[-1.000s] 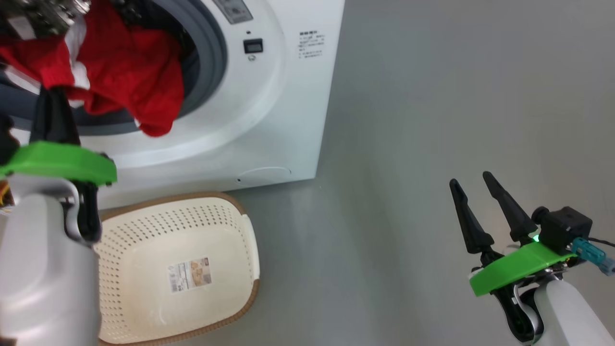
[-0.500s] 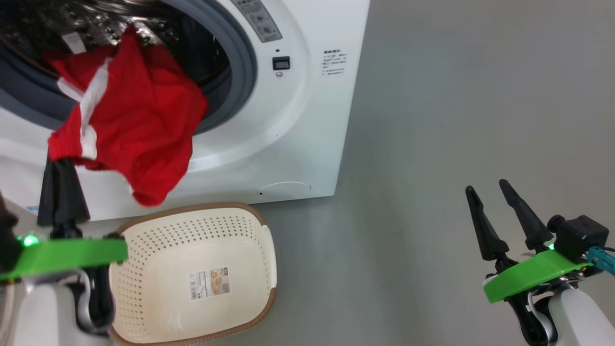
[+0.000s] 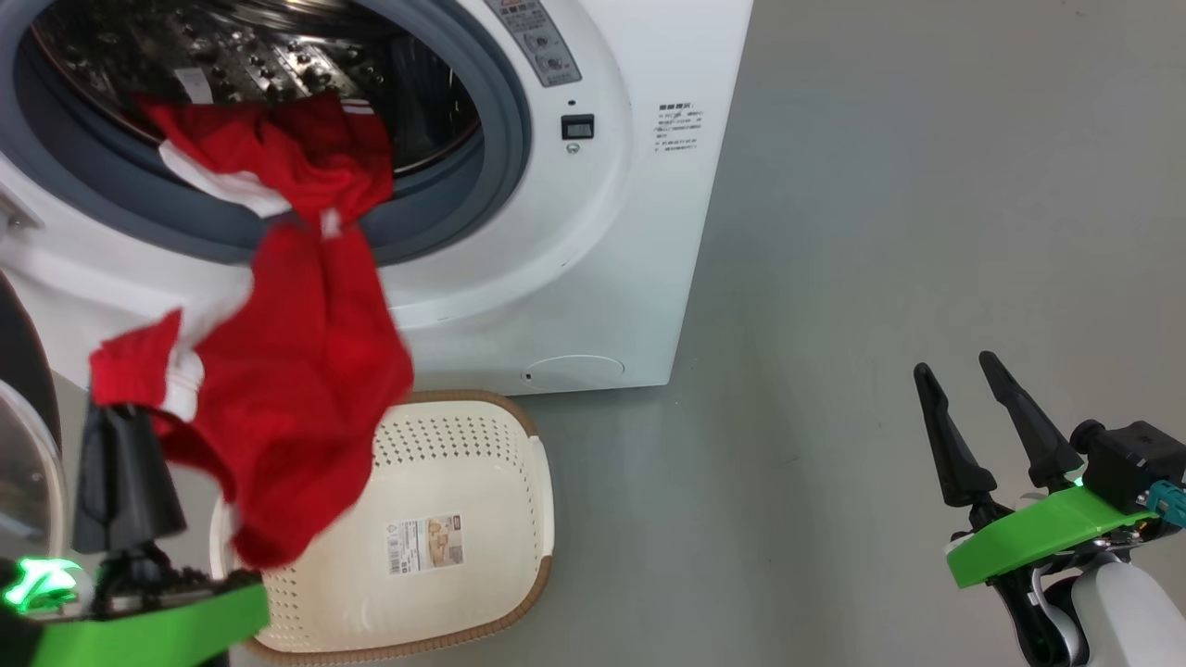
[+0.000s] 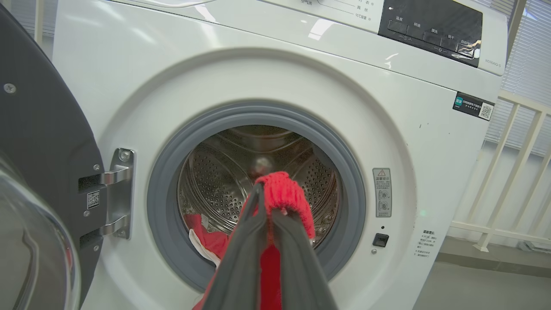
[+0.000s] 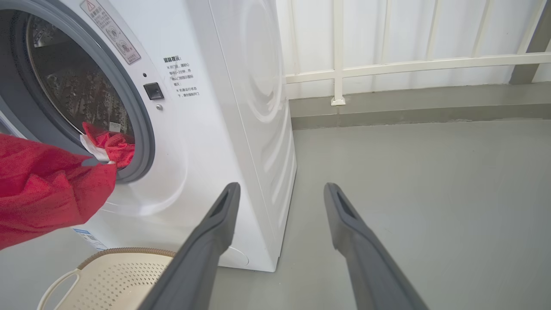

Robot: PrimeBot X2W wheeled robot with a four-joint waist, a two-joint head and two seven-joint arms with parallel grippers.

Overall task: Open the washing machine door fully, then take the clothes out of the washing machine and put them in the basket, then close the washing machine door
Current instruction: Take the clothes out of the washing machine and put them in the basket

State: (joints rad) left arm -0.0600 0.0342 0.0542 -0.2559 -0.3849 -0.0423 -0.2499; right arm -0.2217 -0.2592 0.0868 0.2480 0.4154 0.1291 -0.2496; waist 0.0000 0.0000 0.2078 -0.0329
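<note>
Fingers [image 3: 125, 482] of the left gripper [image 3: 104, 412] are pinched tight on the clothes [image 3: 306, 371] at the lower left of the head view. In the left wrist view, the two dark fingers [image 4: 245, 267] meet at the bottom middle with a red fold of the clothes [image 4: 284, 193] squeezed between them.

The clothes are red with white bits. One end lies on the grey seal [image 3: 500, 139] at the mouth of the shiny drum [image 3: 278, 56], in the upper left of the frame. From there they run down the front of the washing machine [image 3: 630, 232] to the left gripper. A loose end hangs over the left side of the basket [image 3: 482, 482]. I cannot tell if it touches the basket.

The basket sits on the grey floor [image 3: 880, 232] just in front of the washing machine, at the bottom of the frame. A paper label [image 3: 426, 545] lies inside it.

The washing machine door [image 3: 18, 371] is swung open at the left edge, with its black rim and clear glass showing.

The right gripper [image 3: 954, 363] is at the lower right, well apart from the washing machine. Its fingers [image 5: 206, 241] are spread wide and hold nothing.
</note>
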